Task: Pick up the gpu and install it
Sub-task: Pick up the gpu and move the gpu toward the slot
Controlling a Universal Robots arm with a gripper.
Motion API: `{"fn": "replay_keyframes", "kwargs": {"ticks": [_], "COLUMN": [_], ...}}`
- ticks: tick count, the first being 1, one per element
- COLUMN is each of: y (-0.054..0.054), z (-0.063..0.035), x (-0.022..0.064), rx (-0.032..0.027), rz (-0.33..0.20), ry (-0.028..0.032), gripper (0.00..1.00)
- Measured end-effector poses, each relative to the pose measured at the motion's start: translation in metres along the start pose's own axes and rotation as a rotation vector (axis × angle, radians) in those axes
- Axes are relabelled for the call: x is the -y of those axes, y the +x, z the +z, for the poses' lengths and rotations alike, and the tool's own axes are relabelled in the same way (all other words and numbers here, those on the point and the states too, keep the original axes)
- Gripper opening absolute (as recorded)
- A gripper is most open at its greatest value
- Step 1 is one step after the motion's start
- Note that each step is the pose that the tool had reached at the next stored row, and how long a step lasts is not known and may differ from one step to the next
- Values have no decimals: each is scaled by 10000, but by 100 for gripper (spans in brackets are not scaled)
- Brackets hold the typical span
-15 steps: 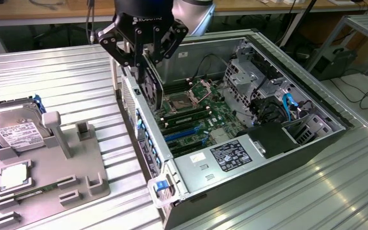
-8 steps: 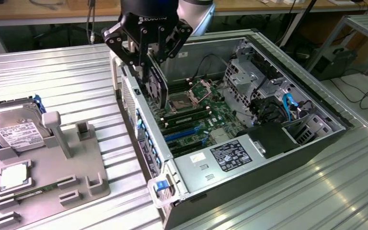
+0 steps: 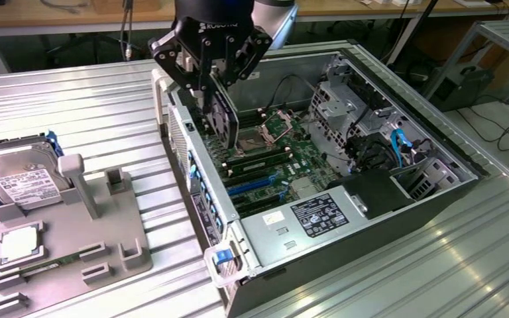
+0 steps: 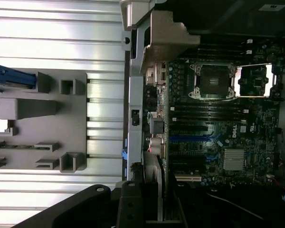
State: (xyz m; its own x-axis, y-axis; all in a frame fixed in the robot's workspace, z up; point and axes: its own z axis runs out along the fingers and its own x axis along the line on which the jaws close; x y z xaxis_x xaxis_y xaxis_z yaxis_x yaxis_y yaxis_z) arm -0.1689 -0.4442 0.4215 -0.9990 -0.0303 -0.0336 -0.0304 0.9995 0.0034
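Note:
My gripper [image 3: 212, 86] hangs over the open computer case [image 3: 466, 165] and is shut on the gpu [image 3: 225, 122]. The card hangs edge-on and looks dark, with its lower end just above the motherboard [image 3: 277, 162], close to the case's rear wall. The blue and black expansion slots [image 3: 254, 184] lie a little nearer the camera than the card. In the wrist view the gpu [image 4: 154, 183] runs between the fingers [image 4: 133, 206] as a thin strip with its silver bracket beside the rear wall. The motherboard [image 4: 218, 128] and its blue slot [image 4: 190, 137] spread out beyond it.
A grey parts fixture [image 3: 104, 245] lies on the ribbed metal table [image 3: 87, 106] at the exterior view's left. It carries a silver hard drive [image 3: 16, 175], a square chip [image 3: 20, 242] and a memory stick [image 3: 42, 271]. Drive cages and cables [image 3: 396, 146] crowd the case's far side.

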Motion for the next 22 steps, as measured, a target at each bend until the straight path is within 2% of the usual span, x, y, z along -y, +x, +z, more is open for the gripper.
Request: {"fn": "replay_keyframes", "kwargs": {"ticks": [22], "y": [-209], "z": [7], "x": [6], "rx": [0], "rz": [0], "ry": [0], "gripper": [28]}}
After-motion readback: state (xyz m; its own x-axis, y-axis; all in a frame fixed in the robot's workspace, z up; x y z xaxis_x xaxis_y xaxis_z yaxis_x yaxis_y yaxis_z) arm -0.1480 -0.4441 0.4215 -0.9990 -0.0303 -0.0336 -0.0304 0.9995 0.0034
